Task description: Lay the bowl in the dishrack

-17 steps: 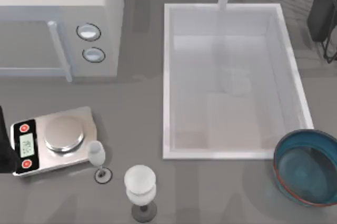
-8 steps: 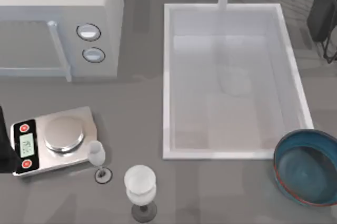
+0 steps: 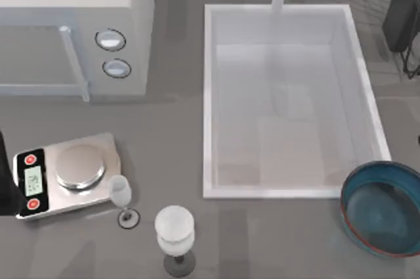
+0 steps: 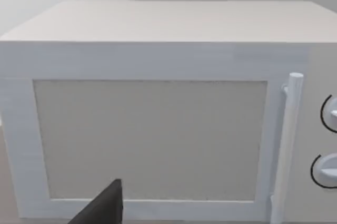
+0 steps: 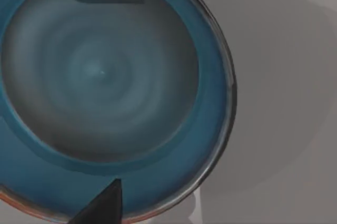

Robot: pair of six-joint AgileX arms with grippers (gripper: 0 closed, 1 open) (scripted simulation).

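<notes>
At about five o'clock on the table, hard against the top view's right edge, the bowl (image 3: 384,208) sits upright on the grey counter, its teal inside facing up and its reddish-brown rim just off the near right corner of the sink basin (image 3: 289,190). The right wrist view looks straight down into the bowl (image 5: 105,87), so the right gripper (image 5: 100,207) hangs above it with its camera pointing downward; one dark fingertip shows over the bowl's rim, and I cannot tell whether the fingers are spread or closed, nor whether they touch the bowl.

At seven o'clock two wine glasses stand upright, the larger wine glass (image 3: 175,234) nearest, the smaller wine glass (image 3: 121,197) just beyond it and beside the kitchen scale (image 3: 65,174) at eight o'clock. A dark part of the left arm (image 3: 5,187) shows at the top view's left edge, next to the scale.

The left gripper (image 4: 100,209) is held level, facing the door of the microwave (image 4: 152,129); one dark fingertip shows, and I cannot tell its state. The microwave (image 3: 72,29) fills ten o'clock.

Farthest off, at one o'clock, the dishrack (image 3: 403,16) stands at the far right corner, well apart from the bowl.
</notes>
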